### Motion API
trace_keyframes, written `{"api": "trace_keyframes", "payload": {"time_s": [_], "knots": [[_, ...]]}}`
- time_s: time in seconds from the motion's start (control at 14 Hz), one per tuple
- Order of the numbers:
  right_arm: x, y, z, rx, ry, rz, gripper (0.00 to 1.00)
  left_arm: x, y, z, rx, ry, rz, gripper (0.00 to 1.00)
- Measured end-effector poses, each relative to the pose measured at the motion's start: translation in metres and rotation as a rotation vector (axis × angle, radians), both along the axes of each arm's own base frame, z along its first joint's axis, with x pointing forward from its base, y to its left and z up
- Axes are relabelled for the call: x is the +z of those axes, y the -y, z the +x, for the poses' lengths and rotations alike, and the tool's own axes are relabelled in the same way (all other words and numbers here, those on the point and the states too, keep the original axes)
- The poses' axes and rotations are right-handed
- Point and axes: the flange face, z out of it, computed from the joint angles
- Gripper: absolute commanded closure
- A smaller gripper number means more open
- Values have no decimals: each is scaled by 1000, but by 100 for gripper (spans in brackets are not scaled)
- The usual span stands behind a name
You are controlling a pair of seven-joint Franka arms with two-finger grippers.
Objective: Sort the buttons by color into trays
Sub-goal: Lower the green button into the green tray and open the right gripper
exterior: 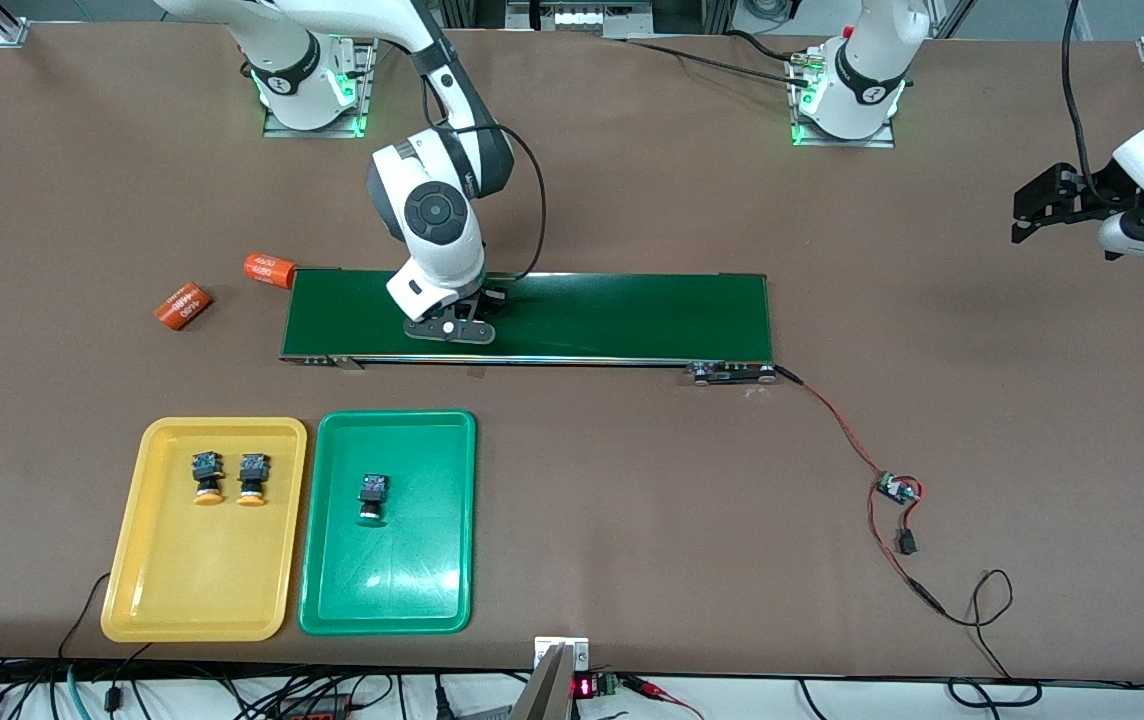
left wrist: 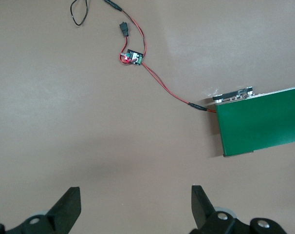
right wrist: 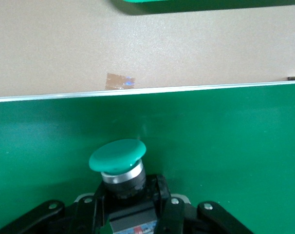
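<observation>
belt (exterior: 582, 315): right gripper (exterior: 450, 330) sat low on its upper-centre part, rest was bare | green tray (exterior: 332, 560): one button (exterior: 372, 497) in upper half, lower half free | yellow tray (exterior: 132, 590): two buttons (exterior: 230, 478) near top, lower part free | wire (exterior: 862, 470) crossed table at centre right

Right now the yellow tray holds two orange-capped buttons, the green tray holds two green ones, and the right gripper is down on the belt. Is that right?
Not quite. The green tray holds only one green button, as the front view shows. The other green button sits between the fingers of the right gripper on the belt. The yellow tray does hold two orange-capped buttons.
</observation>
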Motion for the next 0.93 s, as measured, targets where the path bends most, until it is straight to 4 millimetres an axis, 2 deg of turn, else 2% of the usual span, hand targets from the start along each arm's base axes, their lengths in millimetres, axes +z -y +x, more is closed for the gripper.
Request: {"api": "trace_keyframes", "payload": {"time_s": [0.21, 0.5, 0.64, 0.79, 0.93], "knots": [[15, 7, 17, -33, 38, 11, 70, 0, 0, 0, 0, 0, 0, 0], [60, 29, 70, -100, 138, 52, 70, 0, 0, 0, 0, 0, 0, 0], [74, 40, 101, -131, 186, 61, 70, 0, 0, 0, 0, 0, 0, 0], [70, 52, 130, -156, 217, 48, 70, 0, 0, 0, 0, 0, 0, 0], [57, 63, 154, -174, 237, 25, 70, 0, 0, 0, 0, 0, 0, 0]]}}
